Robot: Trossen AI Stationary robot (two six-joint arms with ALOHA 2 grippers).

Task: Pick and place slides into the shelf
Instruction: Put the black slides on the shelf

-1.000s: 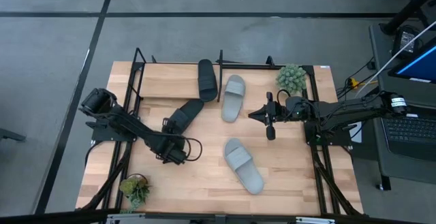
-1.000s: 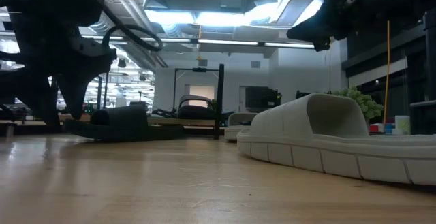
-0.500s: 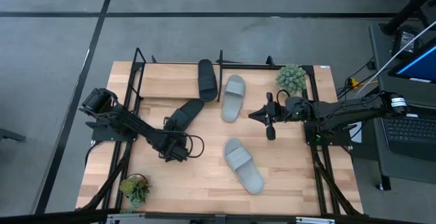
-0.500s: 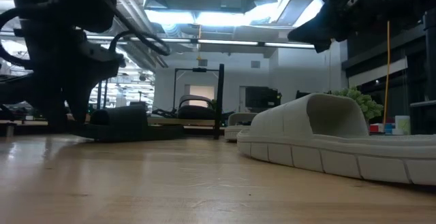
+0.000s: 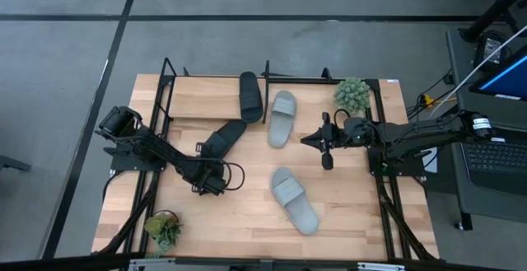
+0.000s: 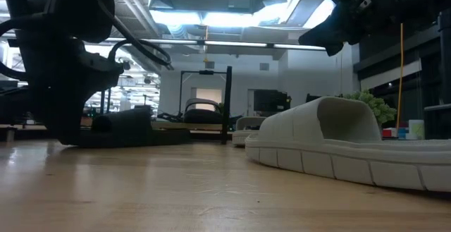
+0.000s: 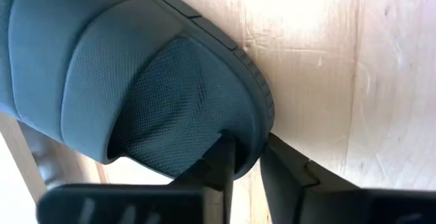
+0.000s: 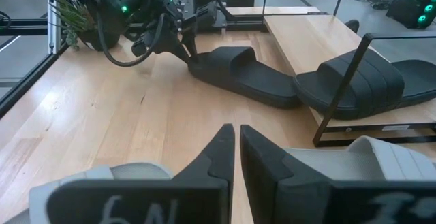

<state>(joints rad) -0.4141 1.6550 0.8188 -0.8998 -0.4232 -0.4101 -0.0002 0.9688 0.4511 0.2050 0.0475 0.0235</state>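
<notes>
The left gripper (image 5: 207, 162) pinches one end rim of a black slide (image 5: 222, 138) lying on the table, its length running diagonally away toward the shelf (image 5: 206, 98), while the right gripper (image 5: 319, 141) hovers clenched and empty farther off.

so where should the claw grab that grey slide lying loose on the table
Probably across the wide strap of the grey slide, coming from above. The strap arches over the sole, giving two sides to pinch, and nothing crowds it. The right claw hovers nearest.

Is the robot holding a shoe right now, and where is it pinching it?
Yes. The left gripper pinches the black slide on the table by the rim at one end. The right gripper holds nothing.
</notes>
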